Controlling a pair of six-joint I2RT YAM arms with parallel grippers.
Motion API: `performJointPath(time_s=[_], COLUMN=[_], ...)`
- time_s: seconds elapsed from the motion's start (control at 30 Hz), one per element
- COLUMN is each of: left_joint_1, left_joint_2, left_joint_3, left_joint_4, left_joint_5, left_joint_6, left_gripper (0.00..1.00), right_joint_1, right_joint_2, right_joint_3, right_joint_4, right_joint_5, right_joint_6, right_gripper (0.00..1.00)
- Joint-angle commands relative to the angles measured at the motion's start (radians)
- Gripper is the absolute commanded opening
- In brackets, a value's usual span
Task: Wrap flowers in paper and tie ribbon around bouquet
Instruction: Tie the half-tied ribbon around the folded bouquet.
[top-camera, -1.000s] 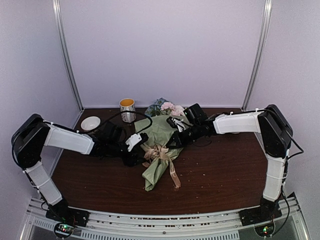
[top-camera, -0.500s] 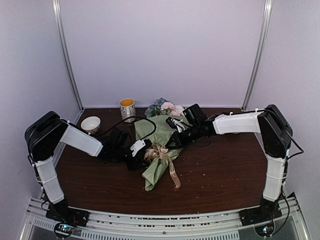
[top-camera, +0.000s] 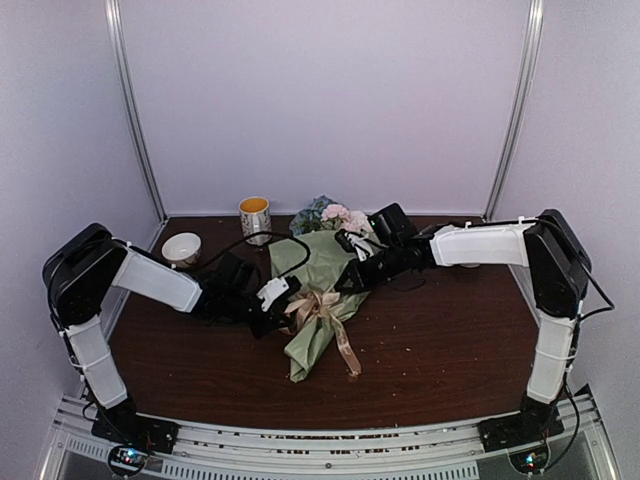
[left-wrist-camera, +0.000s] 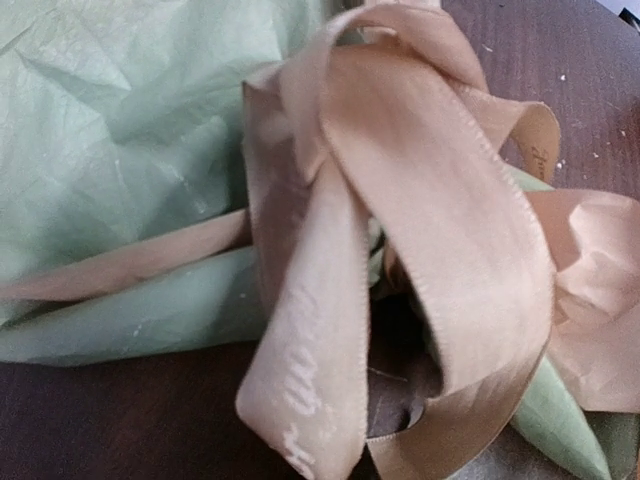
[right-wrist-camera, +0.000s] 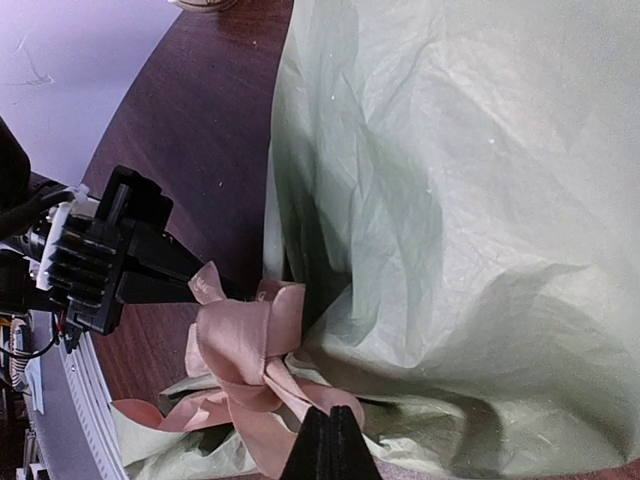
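The bouquet lies across the table's middle, a cone of sage-green paper (top-camera: 318, 262) with pink and blue flowers (top-camera: 336, 213) at its far end. A beige ribbon (top-camera: 320, 305) is tied round its waist in a loose bow. My left gripper (top-camera: 289, 313) comes in from the left and is shut on a ribbon loop. In the left wrist view the ribbon (left-wrist-camera: 420, 200) fills the frame and hides the fingers. My right gripper (right-wrist-camera: 330, 440) is shut, its tips against the paper (right-wrist-camera: 480, 200) just beside the bow (right-wrist-camera: 240, 340). In the top view the right gripper (top-camera: 340, 287) is at the bouquet's right side.
A mug (top-camera: 255, 216) with a yellow inside and a small white bowl (top-camera: 182, 247) stand at the back left. A black cable (top-camera: 405, 286) lies right of the bouquet. Metal rails run along the near table edge (top-camera: 320, 440).
My left gripper has come down onto the bow and shut on a ribbon loop. The right arm and the bouquet have barely moved.
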Motion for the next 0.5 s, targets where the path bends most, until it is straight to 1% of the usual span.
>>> performJointPath(time_s=[0.0, 0.27, 0.47], left_joint_1=[-0.004, -0.004, -0.004], left_joint_2=[-0.051, -0.094, -0.163], left_joint_3=[0.002, 0.054, 0.092], left_joint_4=[-0.055, -0.173, -0.273], left_joint_5=[-0.073, -0.118, -0.143], left_joint_6=[-0.009, -0.004, -0.003], left_gripper=[0.00, 0.00, 0.00], right_joint_1=[0.003, 0.019, 0.031], right_joint_2=[-0.067, -0.049, -0.046], right_joint_3=[0.010, 0.041, 0.058], right_joint_4=[-0.031, -0.056, -0.056], right_joint_5=[0.073, 0.055, 0.064], right_joint_6=[-0.038, -0.059, -0.064], right_gripper=[0.00, 0.00, 0.00])
